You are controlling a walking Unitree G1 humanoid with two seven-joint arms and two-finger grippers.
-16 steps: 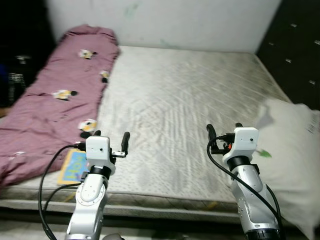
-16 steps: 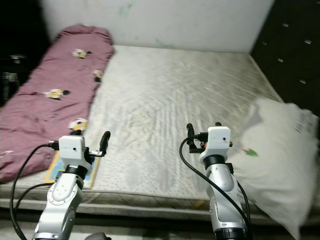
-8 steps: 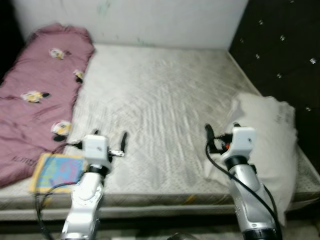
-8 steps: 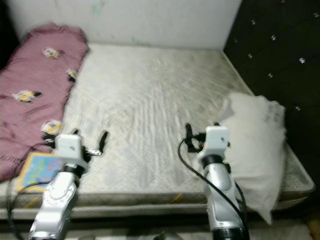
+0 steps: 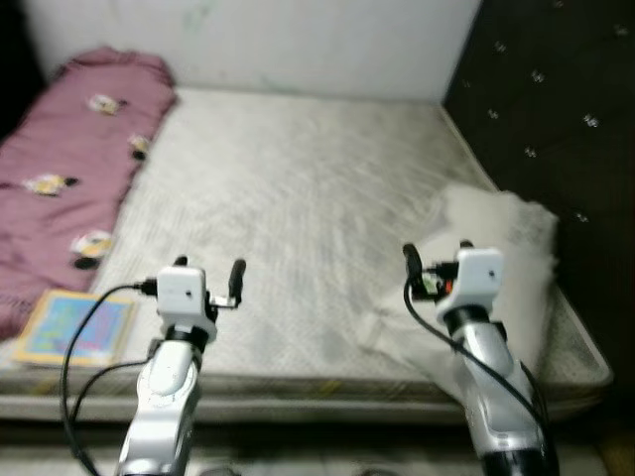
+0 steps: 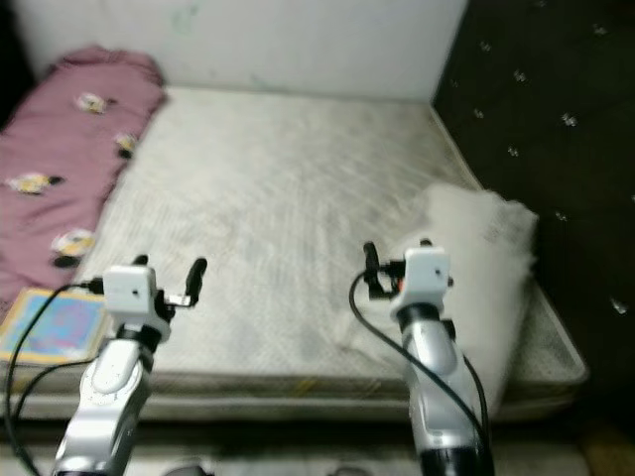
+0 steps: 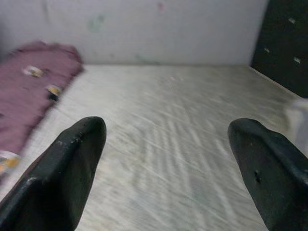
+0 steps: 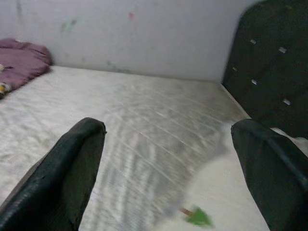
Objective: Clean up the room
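Bare grey quilted mattress [image 5: 298,198] spans view. White pillow [image 5: 501,248] lies on its right edge against dark tufted headboard [image 5: 556,109], long axis running away from robot; just beside and beyond right gripper [image 5: 437,260], which is nearer arm. Maroon cartoon-print blanket [image 5: 69,149] along left side; colourful flat book [image 5: 71,325] near left gripper [image 5: 208,273]. Both grippers' fingers spread apart, empty. Nothing blocks pillow.

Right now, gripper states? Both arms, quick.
Left gripper: open, holding nothing, raised over the near edge of the bare grey-white mattress.
Right gripper: open, holding nothing, beside the white pillow.
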